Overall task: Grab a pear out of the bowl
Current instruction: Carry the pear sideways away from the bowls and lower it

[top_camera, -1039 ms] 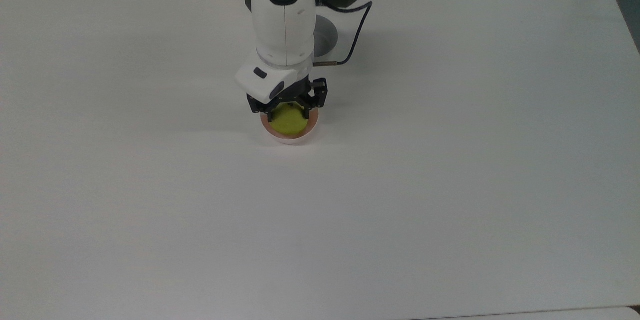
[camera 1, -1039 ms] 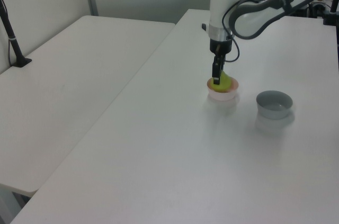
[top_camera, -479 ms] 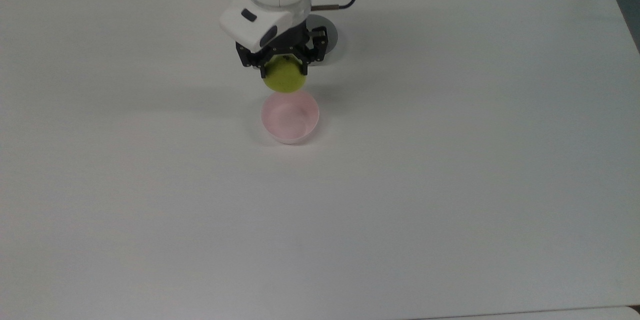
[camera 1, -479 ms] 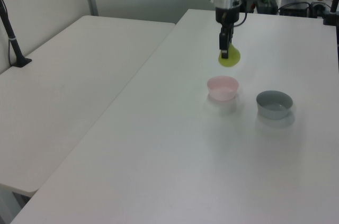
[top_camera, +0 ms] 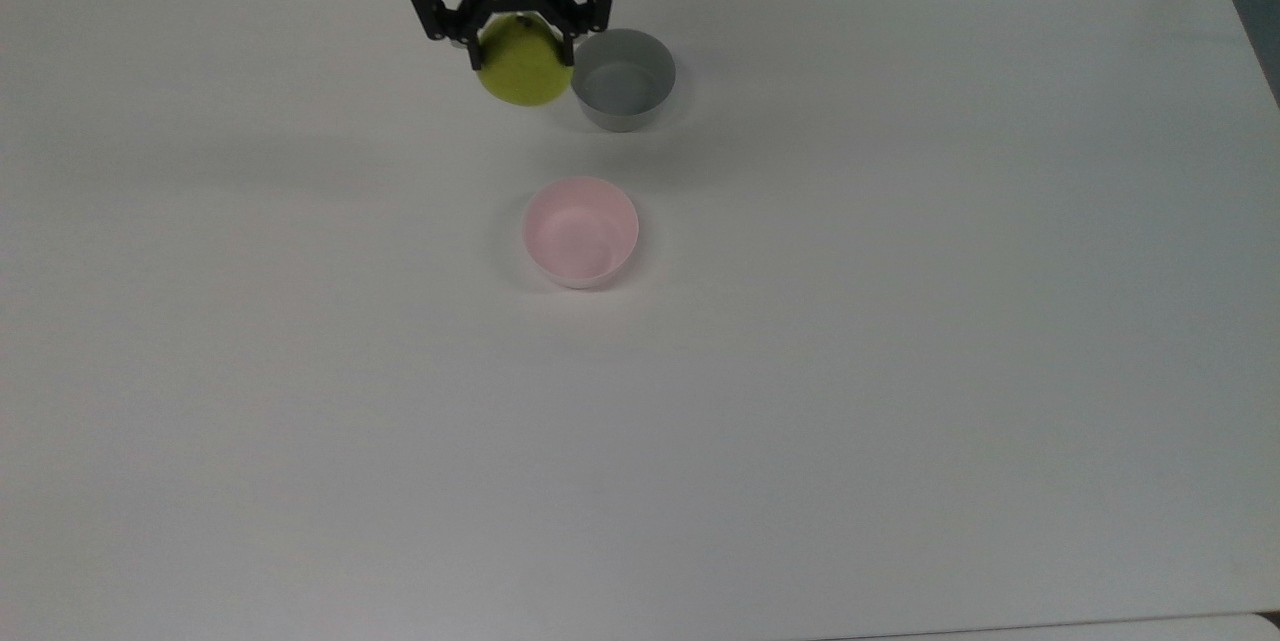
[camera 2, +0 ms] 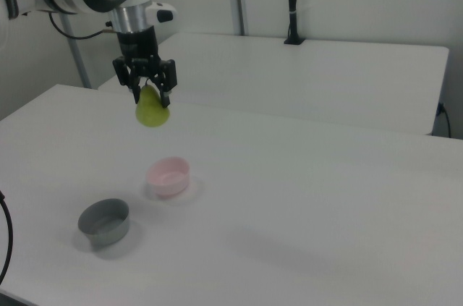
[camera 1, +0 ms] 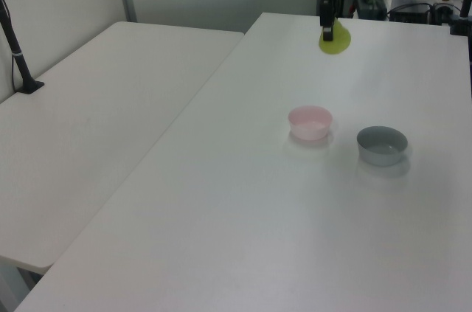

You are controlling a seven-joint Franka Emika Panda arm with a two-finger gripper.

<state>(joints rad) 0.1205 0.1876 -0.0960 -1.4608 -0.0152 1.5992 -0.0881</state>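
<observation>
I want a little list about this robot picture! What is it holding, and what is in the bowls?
gripper: shut on the pear, high above the table
pear: yellow-green, hanging in the air, out of the bowl
pink bowl: empty, upright on the table
grey bowl: empty, upright, apart from the pink bowl
table: white

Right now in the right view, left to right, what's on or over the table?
grey bowl → pear held in the tool → pink bowl
</observation>
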